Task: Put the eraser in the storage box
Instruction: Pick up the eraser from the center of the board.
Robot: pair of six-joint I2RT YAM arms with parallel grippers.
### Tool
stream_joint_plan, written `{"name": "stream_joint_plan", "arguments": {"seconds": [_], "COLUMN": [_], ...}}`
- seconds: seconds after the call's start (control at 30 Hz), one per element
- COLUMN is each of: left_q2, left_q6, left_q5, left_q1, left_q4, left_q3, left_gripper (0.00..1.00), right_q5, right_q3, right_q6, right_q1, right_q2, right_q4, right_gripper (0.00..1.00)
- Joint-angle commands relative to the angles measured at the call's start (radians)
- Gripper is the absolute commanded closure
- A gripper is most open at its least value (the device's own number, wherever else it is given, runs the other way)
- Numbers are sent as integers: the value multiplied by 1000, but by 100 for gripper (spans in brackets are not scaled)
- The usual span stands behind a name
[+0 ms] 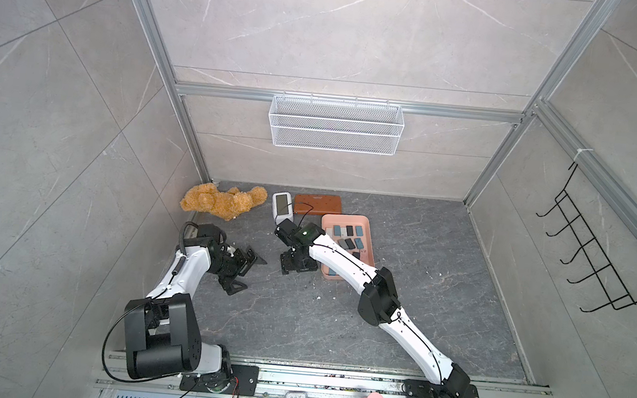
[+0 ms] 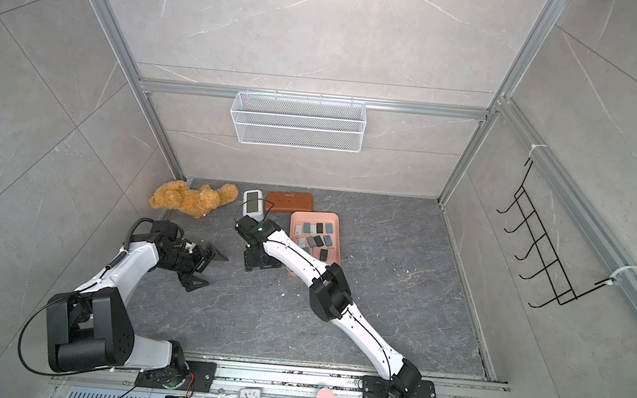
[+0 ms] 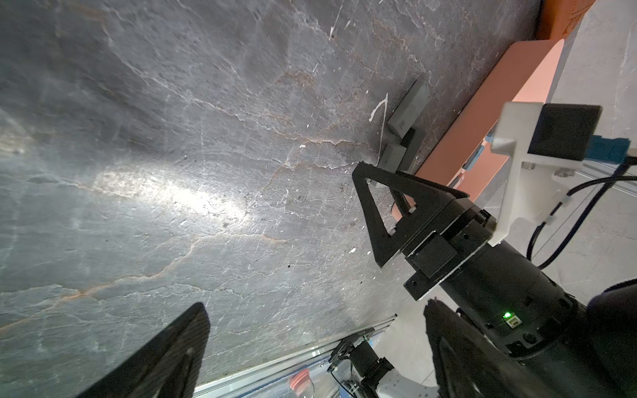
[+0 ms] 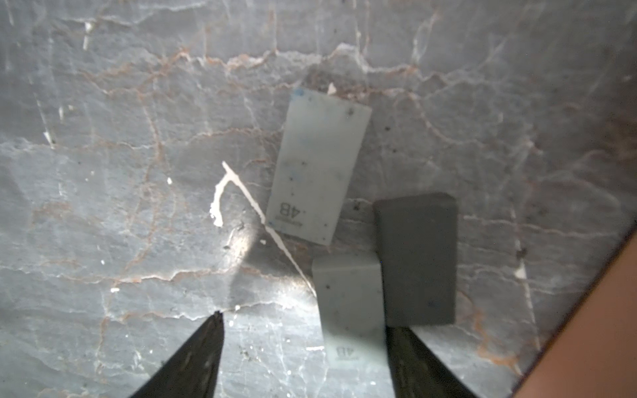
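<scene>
Sitting near the bench's (image 1: 418,295) far edge, the storage box (image 1: 346,217) has three erasers (image 4: 317,165) lying just beside it. Right pincer (image 4: 303,324), spread, straddles the nearer pale eraser (image 4: 348,303): probably light, rubbery, best pinched across its long sides. Left pincer (image 1: 255,275) gapes idle. Both top views hide all three under the right arm (image 1: 343,257).

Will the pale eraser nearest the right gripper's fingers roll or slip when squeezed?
Rolling seems unlikely: the pale eraser is a flat block lying on the table. Its matte face suggests decent grip. The dark eraser seems to touch it, so closing fingers may nudge both.
</scene>
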Motion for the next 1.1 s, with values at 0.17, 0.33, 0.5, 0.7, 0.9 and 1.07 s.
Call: {"name": "stream_joint_plan", "arguments": {"seconds": [0.17, 0.33, 0.5, 0.7, 0.9, 1.07], "left_q2": [13, 13, 3, -16, -45, -35], "left_q6": [22, 23, 16, -3, -52, -90], "left_q5": [10, 9, 18, 30, 19, -12], "left_q1": [-3, -3, -5, -21, -70, -139], "left_q4": [-30, -27, -21, 4, 44, 73], "left_q3": [37, 38, 51, 65, 74, 91], "left_gripper": [1, 1, 1, 1, 1, 1], "right_q5": [70, 127, 139, 133, 148, 194], "right_q3": [13, 17, 46, 104, 100, -7], "right_q6": [24, 30, 17, 10, -14, -57], "right_q1": [-2, -2, 0, -1, -1, -6], "right_q2": [50, 50, 15, -29, -98, -176], "right_q4": [-48, -82, -90, -129, -171, -166], "right_gripper": [50, 65, 74, 76, 78, 78]}}
